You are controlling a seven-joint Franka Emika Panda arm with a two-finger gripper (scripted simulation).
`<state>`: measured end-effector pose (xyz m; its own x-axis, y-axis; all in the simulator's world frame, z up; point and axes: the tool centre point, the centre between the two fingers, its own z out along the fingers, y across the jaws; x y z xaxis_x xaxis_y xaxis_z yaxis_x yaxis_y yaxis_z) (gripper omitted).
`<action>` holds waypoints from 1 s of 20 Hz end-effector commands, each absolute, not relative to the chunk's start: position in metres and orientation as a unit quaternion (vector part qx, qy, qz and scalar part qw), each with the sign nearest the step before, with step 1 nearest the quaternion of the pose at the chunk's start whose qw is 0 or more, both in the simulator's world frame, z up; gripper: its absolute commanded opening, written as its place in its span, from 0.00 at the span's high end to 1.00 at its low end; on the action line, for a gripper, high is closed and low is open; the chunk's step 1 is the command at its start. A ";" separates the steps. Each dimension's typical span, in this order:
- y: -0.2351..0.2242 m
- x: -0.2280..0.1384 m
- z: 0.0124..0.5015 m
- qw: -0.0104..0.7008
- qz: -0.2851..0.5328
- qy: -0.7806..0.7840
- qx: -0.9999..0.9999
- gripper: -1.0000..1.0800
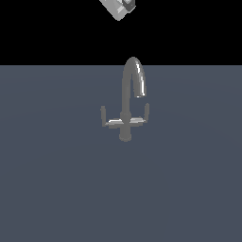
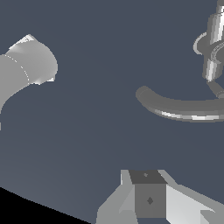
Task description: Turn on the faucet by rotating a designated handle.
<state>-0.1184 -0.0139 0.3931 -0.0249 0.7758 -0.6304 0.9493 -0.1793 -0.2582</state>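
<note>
The grey faucet (image 1: 125, 118) stands mid-scene, its gooseneck spout (image 1: 134, 71) ending in an outlet toward the exterior view's right. The handle (image 1: 107, 121) is the thin L-shaped lever with an upturned tip on the exterior view's left of the stem. A matching lever (image 1: 142, 118) sits under the outlet. My gripper (image 1: 121, 6) hangs high above the faucet, cut off by the frame edge, touching nothing. In the wrist view the spout outlet (image 2: 33, 61), the stem (image 2: 213, 41) and one curved lever (image 2: 181, 107) show. My gripper (image 2: 149, 199) looks shut and empty, well apart from them.
The faucet stands on a flat blue-grey surface (image 1: 56, 189) that fills the lower part of the exterior view. Black background lies beyond its far edge.
</note>
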 end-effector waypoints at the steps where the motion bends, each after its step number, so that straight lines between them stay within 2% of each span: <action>1: -0.014 -0.110 0.387 0.123 -0.364 0.651 0.655 1.00; 20: -0.005 -0.050 0.333 0.070 -0.506 0.767 0.389 1.00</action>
<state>-0.0552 -0.0063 0.3379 -0.6480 0.5519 -0.5249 0.7034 0.1693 -0.6903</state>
